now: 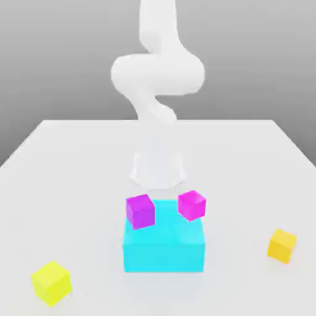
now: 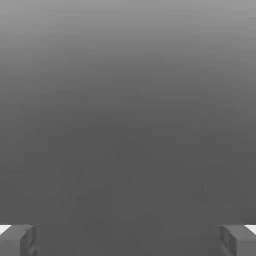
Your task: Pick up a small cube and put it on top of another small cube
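Plainly found the gripper (image 2: 128, 242) spread wide, with nothing between its fingers (image 2: 17, 240). Saw, nearest it, the cyan block (image 1: 163, 244) with two magenta cubes (image 1: 141, 211) at its far edge. Placed the small amber cube (image 1: 282, 245) well apart from the gripper, out on the table (image 1: 74, 160) toward the exterior view's right. Square all round, so no long axis to match. Judged a broad sideways reach due first.

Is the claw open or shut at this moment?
Open. In the hand view the claw has its two fingers far apart at opposite edges, with nothing between them.
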Tool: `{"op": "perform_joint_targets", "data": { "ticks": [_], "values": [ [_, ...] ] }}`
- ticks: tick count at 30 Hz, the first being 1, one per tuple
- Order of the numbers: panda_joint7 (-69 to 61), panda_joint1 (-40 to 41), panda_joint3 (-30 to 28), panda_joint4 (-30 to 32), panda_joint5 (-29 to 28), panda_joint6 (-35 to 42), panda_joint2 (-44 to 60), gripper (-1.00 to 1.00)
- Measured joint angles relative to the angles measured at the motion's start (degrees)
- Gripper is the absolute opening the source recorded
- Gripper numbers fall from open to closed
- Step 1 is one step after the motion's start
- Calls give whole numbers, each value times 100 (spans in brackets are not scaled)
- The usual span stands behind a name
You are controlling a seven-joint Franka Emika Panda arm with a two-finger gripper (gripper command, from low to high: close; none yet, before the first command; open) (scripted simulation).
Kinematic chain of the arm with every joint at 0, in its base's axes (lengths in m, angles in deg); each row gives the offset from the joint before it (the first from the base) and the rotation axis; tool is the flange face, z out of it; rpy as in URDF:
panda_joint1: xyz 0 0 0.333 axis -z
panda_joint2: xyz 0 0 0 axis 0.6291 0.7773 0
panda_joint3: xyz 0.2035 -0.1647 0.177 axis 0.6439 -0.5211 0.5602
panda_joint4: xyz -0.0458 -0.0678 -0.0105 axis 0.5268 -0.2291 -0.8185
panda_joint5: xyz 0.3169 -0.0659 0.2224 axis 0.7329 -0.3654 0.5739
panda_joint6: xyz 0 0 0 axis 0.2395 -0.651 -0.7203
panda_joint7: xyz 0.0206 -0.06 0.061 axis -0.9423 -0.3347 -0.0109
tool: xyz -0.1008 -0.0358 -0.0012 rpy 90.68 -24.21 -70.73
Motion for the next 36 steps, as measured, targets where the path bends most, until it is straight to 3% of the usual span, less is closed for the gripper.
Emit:
{"op": "perform_joint_targets", "data": {
  "ticks": [11, 21, 26, 30, 36],
  "values": [
    [2601, 717, 1725, 472, -567, -727, 1683, 0],
    [5226, 1047, 3011, 885, -1485, -1349, 3273, 0],
    [6592, 839, 3319, 1084, -2023, -1637, 4111, 0],
    [7529, 360, 3193, 1256, -2235, -1895, 4713, 0],
    [8617, -101, 3291, 1522, -2176, -2390, 5473, 0]
  ]
}}
